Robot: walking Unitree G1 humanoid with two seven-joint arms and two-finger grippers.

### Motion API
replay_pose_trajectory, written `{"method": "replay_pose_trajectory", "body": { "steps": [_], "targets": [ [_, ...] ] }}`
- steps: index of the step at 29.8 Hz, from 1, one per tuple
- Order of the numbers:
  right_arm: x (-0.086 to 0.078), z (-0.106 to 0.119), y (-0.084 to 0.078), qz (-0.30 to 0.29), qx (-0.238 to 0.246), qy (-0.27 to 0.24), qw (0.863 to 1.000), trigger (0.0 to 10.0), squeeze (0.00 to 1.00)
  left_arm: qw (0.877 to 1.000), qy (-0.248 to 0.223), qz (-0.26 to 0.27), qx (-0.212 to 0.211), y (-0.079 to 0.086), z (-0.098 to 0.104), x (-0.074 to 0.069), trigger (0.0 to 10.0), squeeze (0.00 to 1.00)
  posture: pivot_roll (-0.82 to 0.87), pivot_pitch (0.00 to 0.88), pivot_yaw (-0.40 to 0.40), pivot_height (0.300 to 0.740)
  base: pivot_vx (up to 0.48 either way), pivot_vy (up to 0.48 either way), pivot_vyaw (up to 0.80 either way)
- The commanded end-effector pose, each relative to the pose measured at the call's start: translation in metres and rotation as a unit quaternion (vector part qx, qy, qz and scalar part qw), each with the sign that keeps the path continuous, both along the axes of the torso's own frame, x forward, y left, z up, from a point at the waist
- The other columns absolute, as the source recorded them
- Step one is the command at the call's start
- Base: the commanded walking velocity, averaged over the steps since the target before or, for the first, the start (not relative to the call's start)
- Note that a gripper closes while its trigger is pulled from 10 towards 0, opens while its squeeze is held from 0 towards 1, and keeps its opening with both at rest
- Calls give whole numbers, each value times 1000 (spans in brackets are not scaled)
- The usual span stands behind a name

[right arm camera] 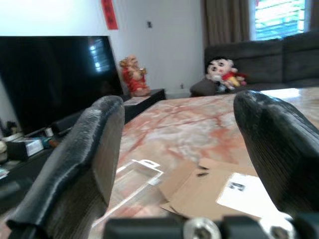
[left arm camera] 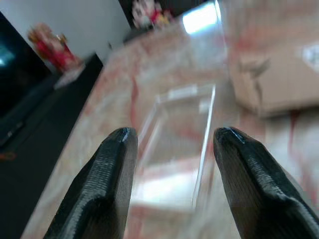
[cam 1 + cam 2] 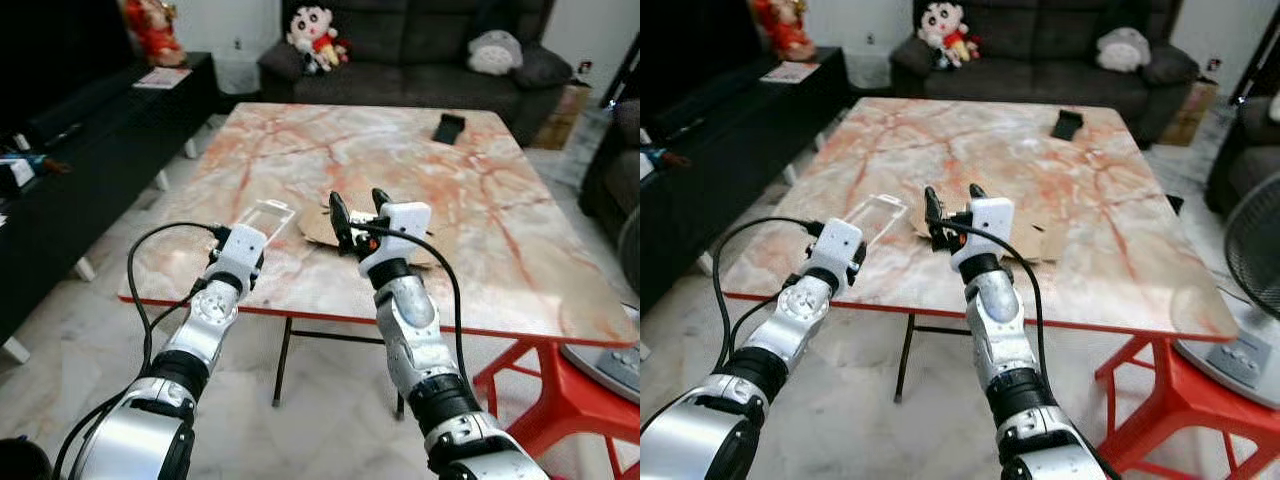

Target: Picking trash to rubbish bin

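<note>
Lying flat near the table (image 3: 520,300) edge, the clear plastic tray (image 3: 262,219) is being framed by the wide-open left claw (image 2: 172,142); likely light, slippery, crushable, best pinched across its rim; right claw (image 3: 356,212) is hovering open over flattened cardboard (image 3: 1025,243).

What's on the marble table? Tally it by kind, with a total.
Clear plastic package: 1
Flattened cardboard: 1
Black phone-like object: 1
Total: 3
</note>
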State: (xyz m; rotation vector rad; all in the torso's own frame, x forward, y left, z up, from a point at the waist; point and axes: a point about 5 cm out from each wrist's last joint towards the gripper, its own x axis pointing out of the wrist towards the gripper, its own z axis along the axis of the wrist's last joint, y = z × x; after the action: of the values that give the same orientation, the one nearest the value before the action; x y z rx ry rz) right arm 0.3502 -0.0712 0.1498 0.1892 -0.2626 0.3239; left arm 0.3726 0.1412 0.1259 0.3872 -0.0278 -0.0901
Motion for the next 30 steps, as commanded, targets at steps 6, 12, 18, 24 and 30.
{"method": "replay_pose_trajectory", "body": {
  "steps": [6, 12, 18, 24, 30],
  "targets": [
    [1, 5, 1, 3, -7, -10, 1000, 10000, 0, 998, -50, 26, -34, 2, 16, 3, 10000, 0, -41, 0, 6, 740, 0, 0, 0],
    [1, 4, 2, 4, -11, -6, 1000, 10000, 0, 997, -61, 42, -32, 7, 21, 5, 10000, 0, -36, 5, 3, 740, 82, 0, 436],
    [1, 4, 1, 1, -16, -8, 1000, 10000, 0, 997, -61, 43, -30, 7, 21, 4, 10000, 0, -36, 7, 3, 740, 266, 0, 0],
    [1, 5, 1, 0, -21, -10, 1000, 10000, 0, 997, -60, 42, -30, 6, 21, 4, 10000, 0, -36, 12, 4, 740, 284, 0, 0],
    [1, 5, 2, 0, -25, -13, 1000, 10000, 0, 997, -61, 40, -27, 6, 22, 5, 10000, 0, -34, 12, 6, 740, 285, 0, 0]
  ]
}}
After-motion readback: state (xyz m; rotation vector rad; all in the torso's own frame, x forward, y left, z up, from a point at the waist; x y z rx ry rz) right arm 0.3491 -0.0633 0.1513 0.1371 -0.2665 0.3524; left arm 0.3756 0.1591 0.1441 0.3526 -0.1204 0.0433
